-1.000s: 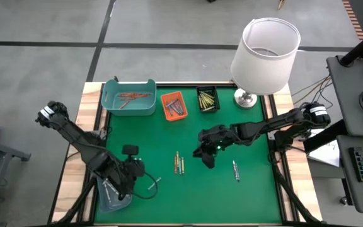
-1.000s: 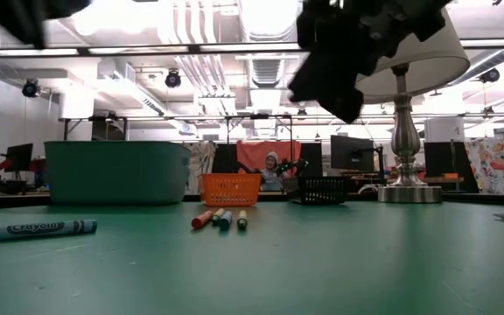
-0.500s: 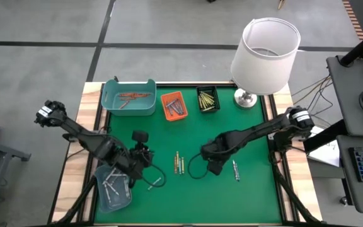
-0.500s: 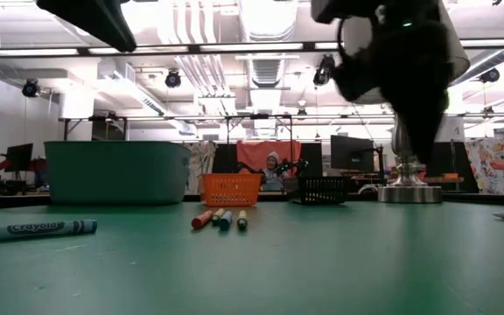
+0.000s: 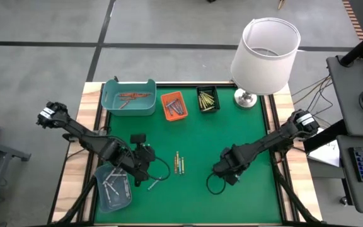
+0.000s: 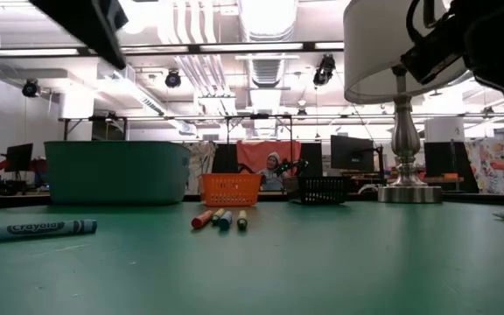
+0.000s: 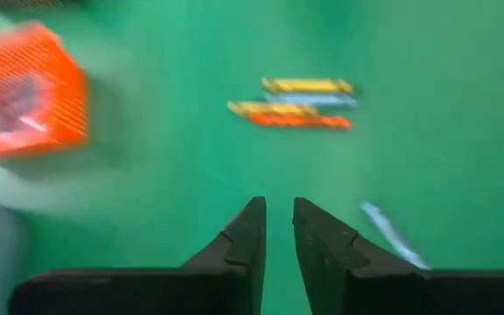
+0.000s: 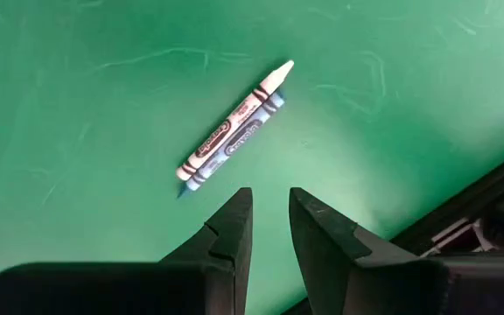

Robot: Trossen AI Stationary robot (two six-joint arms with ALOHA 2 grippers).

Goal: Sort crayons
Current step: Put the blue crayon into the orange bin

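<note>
The right gripper (image 8: 269, 223) hung over the green mat (image 5: 251, 132), its fingers a narrow gap apart and holding nothing; a white crayon and a blue crayon (image 8: 232, 129) lay touching side by side just ahead of them, on the lamp's side of the mat, near the mat's front edge. The left gripper (image 7: 278, 229) was likewise parted only a little and empty, well above the mat well away from the lamp (image 5: 265, 52), with a silvery crayon (image 7: 392, 234) below its fingertips. A small cluster of yellow, blue and orange crayons (image 5: 179, 162) lay mid-mat between the two grippers.

Along the back edge, running away from the lamp, stood the black tray (image 5: 207, 99) with yellowish crayons, the orange tray (image 5: 173, 105), then the teal tray (image 5: 129, 96) with reddish ones. A clear tray (image 5: 113, 189) holding grey crayons sat at the front corner farthest from the lamp. The middle of the mat stayed mostly bare. Beyond the back edge, the low view showed monitors, ceiling lights and a person (image 6: 272, 168) seated far off.
</note>
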